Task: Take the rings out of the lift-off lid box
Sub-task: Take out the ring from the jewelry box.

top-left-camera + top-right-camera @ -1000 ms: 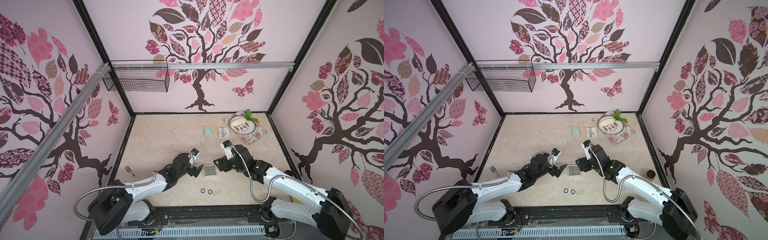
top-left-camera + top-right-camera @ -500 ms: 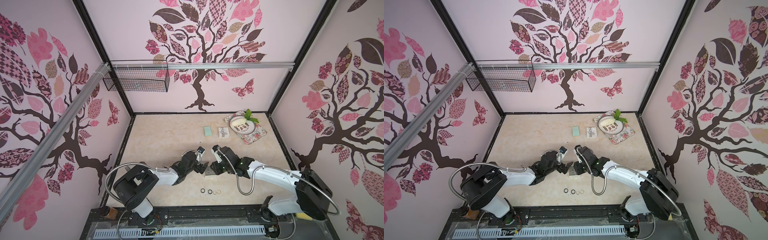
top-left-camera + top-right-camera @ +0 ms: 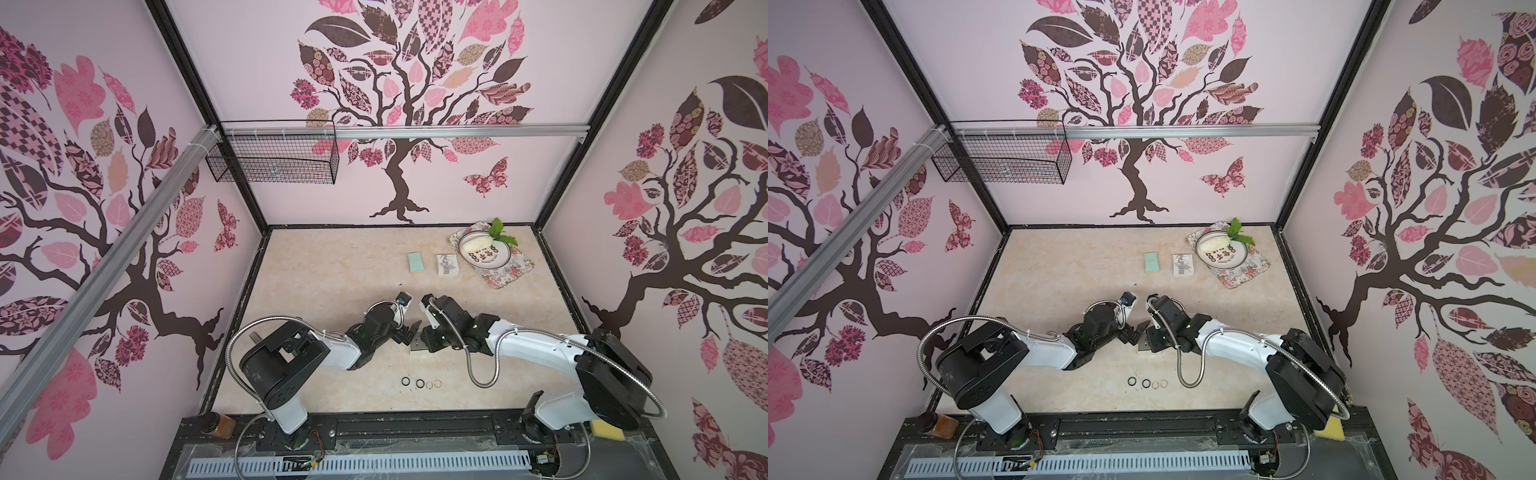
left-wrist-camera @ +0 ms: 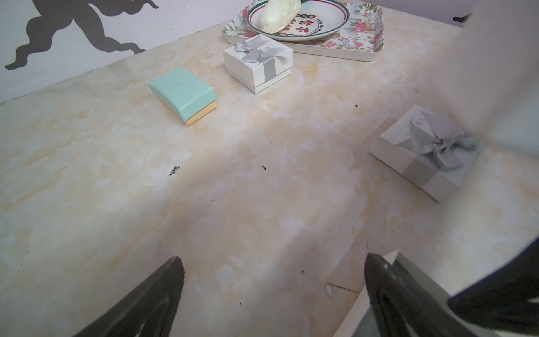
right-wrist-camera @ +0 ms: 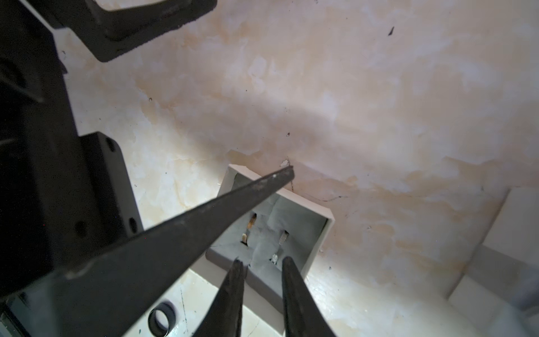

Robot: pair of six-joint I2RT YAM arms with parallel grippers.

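The open lift-off lid box (image 5: 316, 233) sits mid-table, its base showing between both arms in both top views (image 3: 417, 345) (image 3: 1143, 345). A gold ring (image 5: 250, 224) and a silver ring (image 5: 282, 236) stand in its grey foam slots. Several more rings (image 3: 420, 382) lie in a row on the table in front, one black ring (image 5: 162, 318) close by. My right gripper (image 5: 262, 261) hovers over the foam, jaws narrowly apart around the silver ring's end. My left gripper (image 4: 272, 259) is wide open beside the box, one finger (image 5: 204, 221) crossing above it. The lid (image 4: 428, 154) with its grey bow lies nearby.
At the back stand a mint box (image 4: 183, 93), a second white bowed box (image 4: 258, 62), and a floral tray (image 4: 376, 35) holding a plate (image 4: 335, 26). A wire basket (image 3: 272, 158) hangs on the back wall.
Both arms have closed in on the box from either side. My right gripper's jaws have narrowed over the foam. The left gripper stays wide open.
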